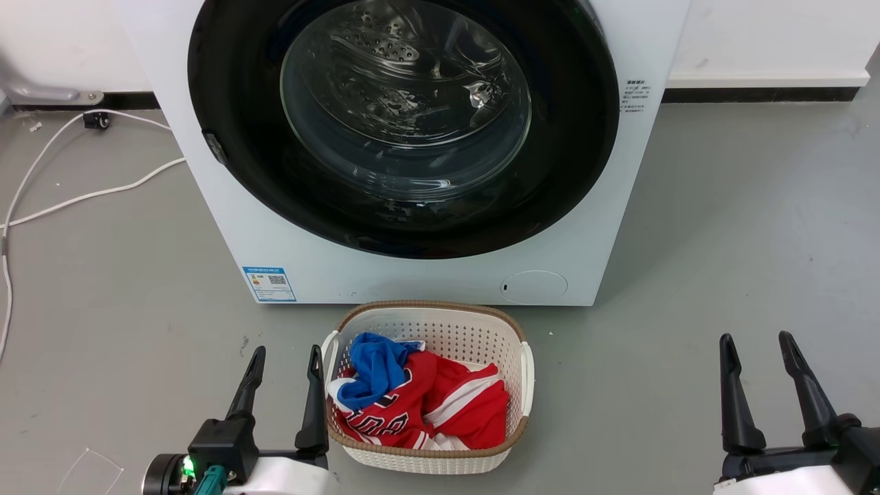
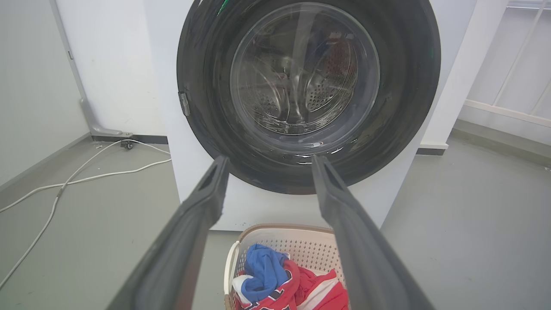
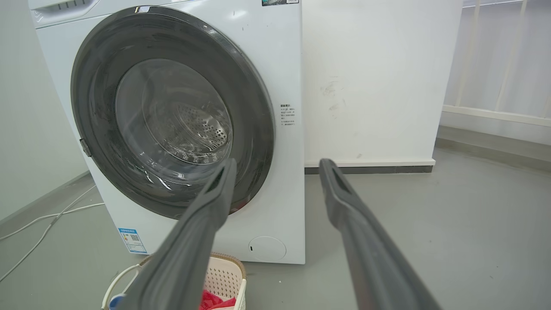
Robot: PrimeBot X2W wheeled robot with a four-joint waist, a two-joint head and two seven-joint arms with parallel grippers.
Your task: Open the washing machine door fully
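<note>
The washing machine door (image 1: 405,130) lies closed against the washing machine (image 1: 412,282). Jaws of left gripper (image 1: 287,350) and right gripper (image 1: 755,337) stand released, empty.

place: laundry corner | cues: washing machine (image 1: 412,278), laundry basket (image 1: 440,328) (clothes (image 1: 447,405) inside), bare grey floor (image 1: 722,240), white walls (image 1: 756,34)

A white basket (image 1: 467,335) held red and blue clothes (image 1: 454,405) beside the left jaws. A white cable (image 1: 148,179) lay beyond.
</note>
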